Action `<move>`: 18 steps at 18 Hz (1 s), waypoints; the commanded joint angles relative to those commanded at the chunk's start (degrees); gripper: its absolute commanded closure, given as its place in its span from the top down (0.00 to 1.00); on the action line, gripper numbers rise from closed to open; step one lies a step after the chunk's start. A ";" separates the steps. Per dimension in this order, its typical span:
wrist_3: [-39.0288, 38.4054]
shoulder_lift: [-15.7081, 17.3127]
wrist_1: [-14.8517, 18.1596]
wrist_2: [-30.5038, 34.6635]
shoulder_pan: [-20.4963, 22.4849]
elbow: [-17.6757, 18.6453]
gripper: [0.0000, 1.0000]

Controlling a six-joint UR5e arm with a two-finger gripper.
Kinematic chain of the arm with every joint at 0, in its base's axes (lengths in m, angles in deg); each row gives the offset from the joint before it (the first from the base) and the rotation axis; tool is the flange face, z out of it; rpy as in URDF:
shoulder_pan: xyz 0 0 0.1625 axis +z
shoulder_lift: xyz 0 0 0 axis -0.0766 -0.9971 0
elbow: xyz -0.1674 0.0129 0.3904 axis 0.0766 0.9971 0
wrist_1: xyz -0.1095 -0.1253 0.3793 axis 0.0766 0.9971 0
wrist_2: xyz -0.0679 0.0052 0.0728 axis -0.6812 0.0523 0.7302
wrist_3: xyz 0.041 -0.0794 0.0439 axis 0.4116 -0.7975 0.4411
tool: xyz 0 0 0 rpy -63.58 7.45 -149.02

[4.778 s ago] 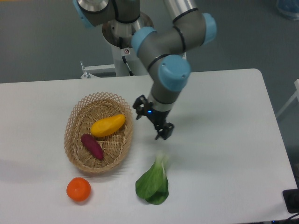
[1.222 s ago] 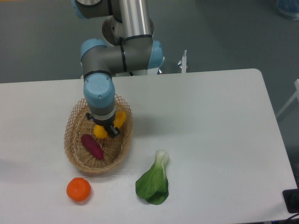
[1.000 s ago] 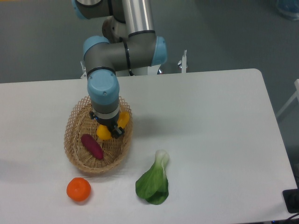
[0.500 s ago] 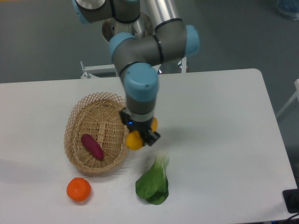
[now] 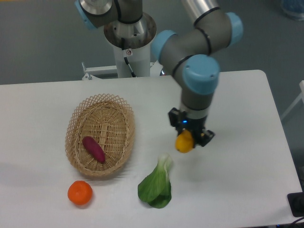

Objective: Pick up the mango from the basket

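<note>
My gripper (image 5: 191,138) is shut on the yellow-orange mango (image 5: 184,142) and holds it in the air above the white table, to the right of the basket and just above the leafy green. Only the mango's lower end shows below the fingers. The tan wicker basket (image 5: 80,118) lies at the left of the table and holds only a dark purple oblong vegetable (image 5: 93,148).
A green leafy vegetable (image 5: 156,186) lies on the table below and left of the gripper. A round orange citrus fruit (image 5: 80,192) lies in front of the basket. The arm's base column (image 5: 129,42) stands behind the table's far edge.
The gripper closed on the mango in the basket, lifted it out and carried it right, past the basket's rim to above the table near the leafy green.
</note>
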 joint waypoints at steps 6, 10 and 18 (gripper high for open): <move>7.21 -2.37 -0.44 1.84 2.63 -1.84 0.46; 7.22 -5.10 -0.44 1.93 2.90 -4.74 0.46; 7.04 -5.54 -0.53 1.93 2.73 -4.75 0.46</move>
